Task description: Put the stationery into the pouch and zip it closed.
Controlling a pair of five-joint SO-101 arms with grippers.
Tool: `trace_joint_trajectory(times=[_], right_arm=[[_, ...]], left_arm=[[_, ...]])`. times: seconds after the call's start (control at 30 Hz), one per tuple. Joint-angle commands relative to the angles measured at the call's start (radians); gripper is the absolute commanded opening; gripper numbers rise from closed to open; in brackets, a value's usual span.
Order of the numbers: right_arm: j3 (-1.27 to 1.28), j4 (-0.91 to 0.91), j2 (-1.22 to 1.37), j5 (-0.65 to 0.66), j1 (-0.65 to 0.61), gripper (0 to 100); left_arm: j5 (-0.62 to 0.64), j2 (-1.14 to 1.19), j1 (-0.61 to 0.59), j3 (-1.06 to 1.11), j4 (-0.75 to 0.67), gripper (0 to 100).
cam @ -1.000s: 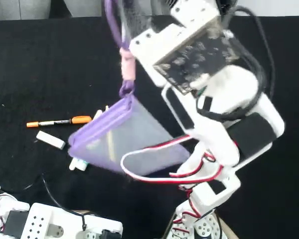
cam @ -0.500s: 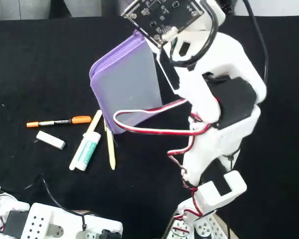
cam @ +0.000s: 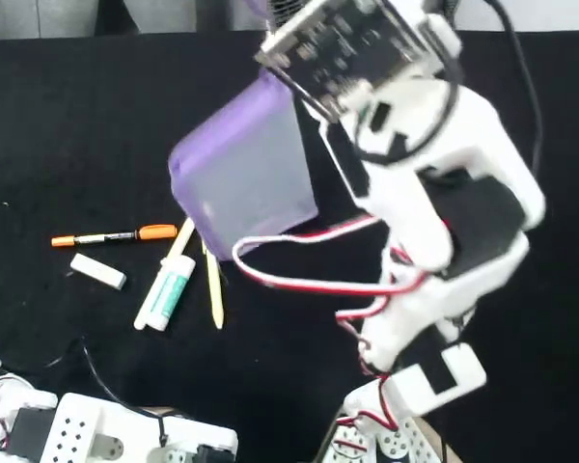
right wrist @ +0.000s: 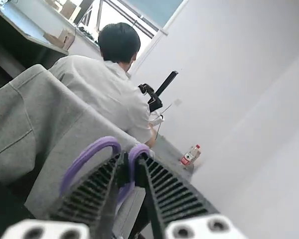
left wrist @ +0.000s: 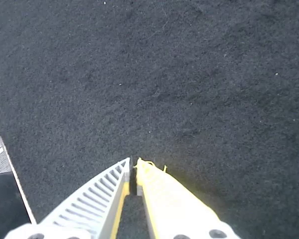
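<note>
Pouch point(cam: 241, 183): purple, still aloft, its loop point(right wrist: 84, 159) pinched in the right hand point(right wrist: 129, 172), nothing visible inside; marker point(cam: 116, 234), eraser point(cam: 97, 271), glue stick point(cam: 166, 294), pencil point(cam: 213, 285) uncovered below the pouch, unpacked; left hand point(left wrist: 132, 167) pressed together, empty.

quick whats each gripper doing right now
Left gripper: closed, holding nothing, over the black table.
Right gripper: closed on the purple loop of the pouch, which hangs from it.
</note>
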Motion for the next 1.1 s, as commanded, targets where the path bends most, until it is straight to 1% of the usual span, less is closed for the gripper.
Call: trace_joint_trajectory(times=[0.0, 0.13, 0.23, 0.33, 0.4, 0.53, 0.63, 0.73, 0.87, 0.97, 1.07], right_arm=[[-0.061, -0.031, -0.082, 0.029, 0.031, 1.1], [-0.059, -0.006, -0.139, 0.1, 0.112, 1.1], [-0.059, -0.005, -0.173, 0.144, 0.207, 1.1], [-0.059, 0.008, -0.188, 0.164, 0.276, 1.1], [-0.036, 0.048, -0.188, 0.17, 0.295, 1.1], [0.117, 0.095, -0.186, 0.198, 0.276, 1.1], [0.231, 0.055, -0.186, 0.19, 0.264, 1.1], [0.308, 0.006, -0.186, 0.19, 0.207, 1.1], [0.372, 0.005, -0.194, 0.189, 0.075, 1.1], [0.36, 0.04, -0.196, 0.135, -0.012, 1.1], [0.294, 0.091, -0.196, 0.097, -0.074, 1.1]], left_arm=[[-0.008, 0.002, -0.004, 0.022, 0.006, 3], [-0.008, 0.002, -0.005, 0.022, 0.006, 3], [-0.008, 0.002, -0.002, 0.022, 0.006, 3], [-0.008, 0.002, -0.002, 0.022, 0.006, 3], [-0.008, 0.002, -0.002, 0.022, 0.006, 3], [-0.008, 0.002, -0.002, 0.022, 0.006, 3], [-0.008, 0.002, -0.002, 0.022, 0.006, 3], [-0.008, 0.002, -0.005, 0.022, 0.006, 3], [-0.008, 0.002, -0.005, 0.022, 0.006, 3], [-0.008, 0.002, -0.005, 0.022, 0.006, 3], [-0.008, 0.002, -0.005, 0.022, 0.006, 3]])
